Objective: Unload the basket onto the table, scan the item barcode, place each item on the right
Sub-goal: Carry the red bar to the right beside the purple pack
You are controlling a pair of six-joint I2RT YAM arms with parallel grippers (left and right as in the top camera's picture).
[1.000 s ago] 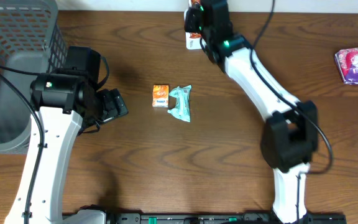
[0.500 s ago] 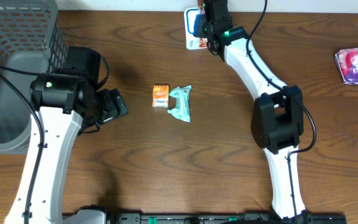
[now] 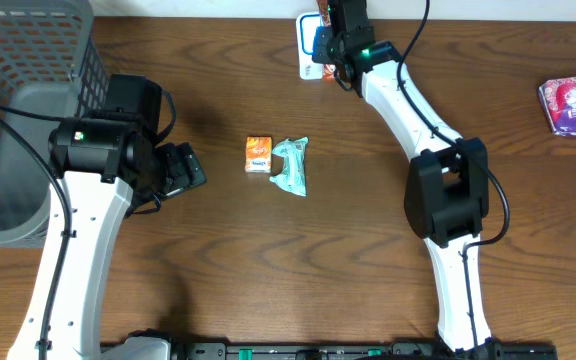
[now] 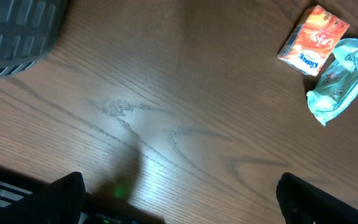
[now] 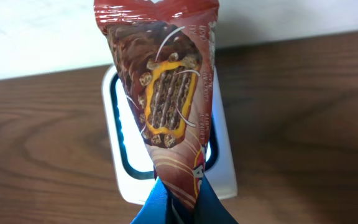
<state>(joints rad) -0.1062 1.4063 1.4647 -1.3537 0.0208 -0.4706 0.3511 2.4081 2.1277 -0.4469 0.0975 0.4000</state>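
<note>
Clenched on the lower end of a snack packet (image 5: 166,93), the right claw (image 5: 182,200) is holding it upright just in front of the scanner (image 5: 122,180) at the far edge of the tabletop (image 3: 368,280). The packet is showing a glossy red-brown wrapper, widest at its crimped top and narrowing toward the grip. Its face is carrying a picture of chocolate-covered wafer pieces ringed in yellow, with white swirls around it. Behind it, the white scanner is glowing pale blue inside its dark-framed window. No barcode is showing on the side facing the wrist camera.

Near the left side, the left claw (image 4: 179,202) is hanging released over bare wood, its fingers (image 4: 61,193) spread wide with nothing between them. A small orange box (image 3: 258,154) and a teal packet (image 3: 290,166) are lying side by side mid-table. A grey basket (image 3: 28,60) is standing far left and a pink packet (image 3: 573,103) is lying far right.

Compared with a second ago, the right arm is reaching farther, its elbow shifted left and away. The scanner's blue window, then covered by the wrist, is now showing beside the claw from overhead. The left arm and the loose items are lying just as they were.
</note>
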